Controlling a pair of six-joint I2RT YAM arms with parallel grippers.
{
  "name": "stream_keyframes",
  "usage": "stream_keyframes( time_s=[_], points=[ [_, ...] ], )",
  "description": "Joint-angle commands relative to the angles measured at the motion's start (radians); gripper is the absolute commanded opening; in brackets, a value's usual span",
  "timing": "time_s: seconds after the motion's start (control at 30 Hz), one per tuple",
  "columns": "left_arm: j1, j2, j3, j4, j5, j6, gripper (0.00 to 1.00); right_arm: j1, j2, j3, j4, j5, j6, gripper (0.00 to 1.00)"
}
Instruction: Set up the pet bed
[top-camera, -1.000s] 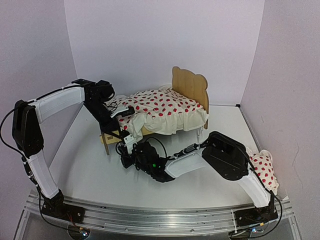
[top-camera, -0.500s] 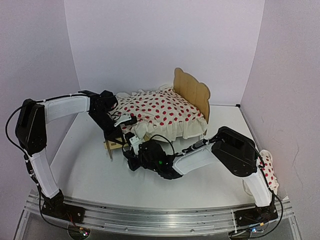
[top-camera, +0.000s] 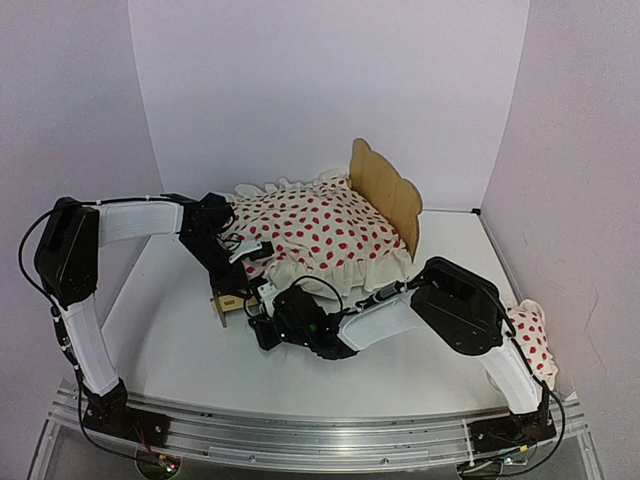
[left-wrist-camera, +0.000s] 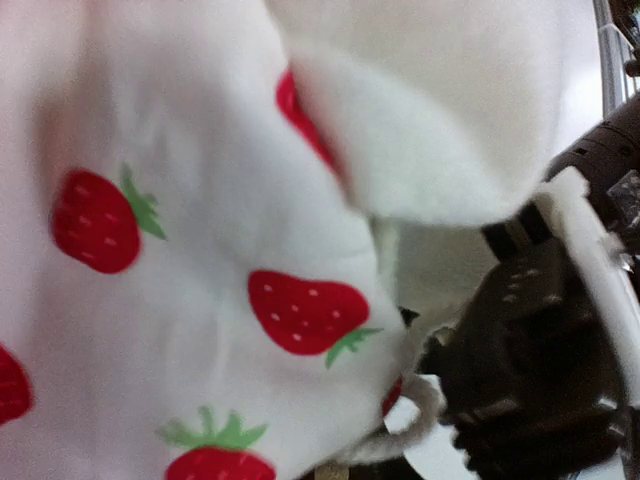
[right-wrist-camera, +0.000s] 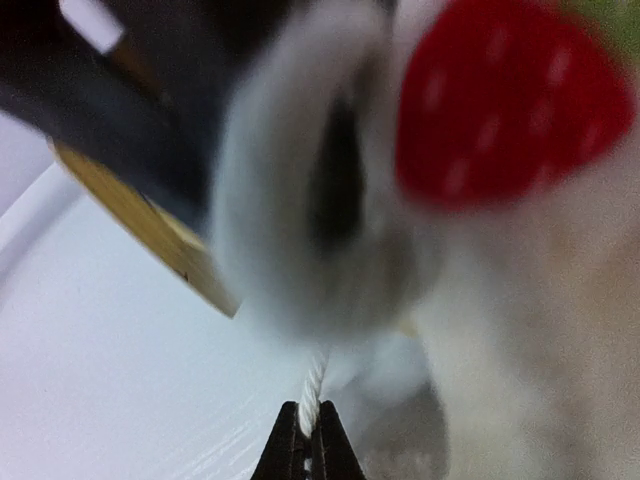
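Standing at the near edge, I'd call the bed (top-camera: 388, 200) light and stiff: thin plywood, likely to skid or tip on the smooth surface (top-camera: 170, 320) if nudged sideways. It sits just past the middle, headboard (top-camera: 375, 175) toward 1 o'clock, footboard (top-camera: 228, 304) toward 8 o'clock. The wood edges look like the places to take it, either the headboard's top or a footboard corner, pinched across the board's thickness. The ear-shaped top looks thin, so I'd not lever on it.

The duvet (top-camera: 320, 225) is the opposite. It is soft and floppy, apt to drag and bunch, with nothing firm to hold but its hem and a white cord (right-wrist-camera: 314, 390). The right fingers (right-wrist-camera: 292, 452) are closed tight with that cord pinched between the tips, down at the bed's foot end, about 7 o'clock. The left fingers (top-camera: 252, 248) are against the duvet's foot edge near 9 o'clock. Their camera sees strawberry fabric, a white cord loop and dark gripper parts; they stand slightly apart, but I cannot tell whether they have any of it.

As for what the bed holds, the duvet lies across it and hangs over the near side, hiding the base. The pillow (top-camera: 530, 340) isn't in it. It lies on the surface at 4 o'clock, beside the right arm.
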Motion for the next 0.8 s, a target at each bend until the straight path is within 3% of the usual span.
stream_keyframes(
  time_s=[0.0, 0.07, 0.3, 0.47, 0.6, 0.77],
  points=[
    [0.036, -0.078, 0.033, -0.035, 0.072, 0.002, 0.41, 0.02, 0.022, -0.002, -0.09, -0.051, 0.011, 0.0],
    [0.036, -0.102, 0.032, -0.063, 0.075, 0.027, 0.46, 0.019, 0.022, -0.001, -0.091, -0.052, 0.01, 0.0],
    [0.039, -0.13, 0.116, -0.181, 0.117, 0.12, 0.46, 0.018, -0.028, -0.011, -0.128, -0.08, -0.015, 0.0],
    [0.036, -0.105, 0.125, -0.042, 0.111, 0.057, 0.52, 0.019, -0.094, -0.042, -0.16, -0.092, -0.022, 0.0],
    [0.022, -0.054, 0.093, 0.037, -0.002, 0.098, 0.54, 0.02, -0.123, -0.047, -0.187, -0.105, -0.031, 0.0],
    [0.011, -0.022, 0.08, 0.096, -0.075, 0.132, 0.5, 0.02, -0.147, -0.057, -0.196, -0.105, -0.036, 0.0]
  ],
)
